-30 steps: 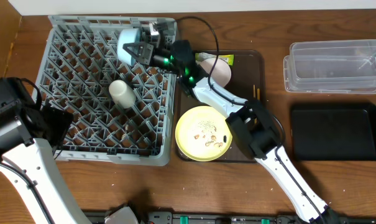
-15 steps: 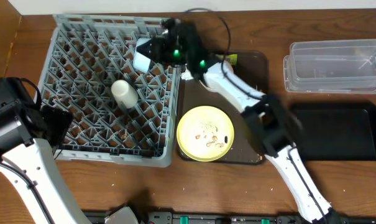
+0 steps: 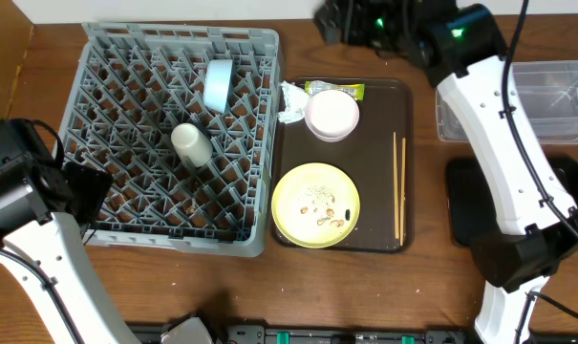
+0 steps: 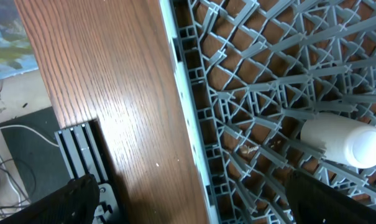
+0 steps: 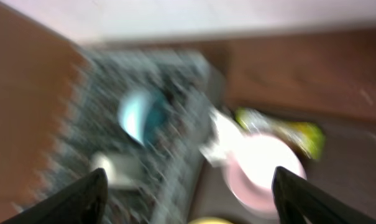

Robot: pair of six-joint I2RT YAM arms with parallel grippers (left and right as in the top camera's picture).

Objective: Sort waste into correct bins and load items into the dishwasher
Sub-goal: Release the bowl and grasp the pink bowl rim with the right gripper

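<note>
The light blue bowl [image 3: 217, 84] stands on its edge in the grey dishwasher rack [image 3: 126, 205], and the cream cup [image 3: 190, 143] lies beside it. On the brown tray [image 3: 374, 96] are the pinkish-white bowl [image 3: 331, 113], the yellow plate [image 3: 314, 204] with crumbs, the chopsticks [image 3: 399, 186], the napkin [image 3: 290, 100] and the yellow-green wrapper [image 3: 334, 89]. My right gripper [image 3: 338, 21] hovers open and empty above the tray's far edge. My left gripper [image 4: 200, 208] is open over the rack's left rim, holding nothing.
The clear tub [image 3: 513, 100] and the black bin [image 3: 518, 201] sit at the right, behind my right arm [image 3: 480, 105]. The right wrist view is heavily blurred. Bare wooden table shows left of the rack [image 4: 113, 93].
My right gripper opened, let go of the blue bowl in the rack, and swung up and right to the far edge. The left arm has not moved.
</note>
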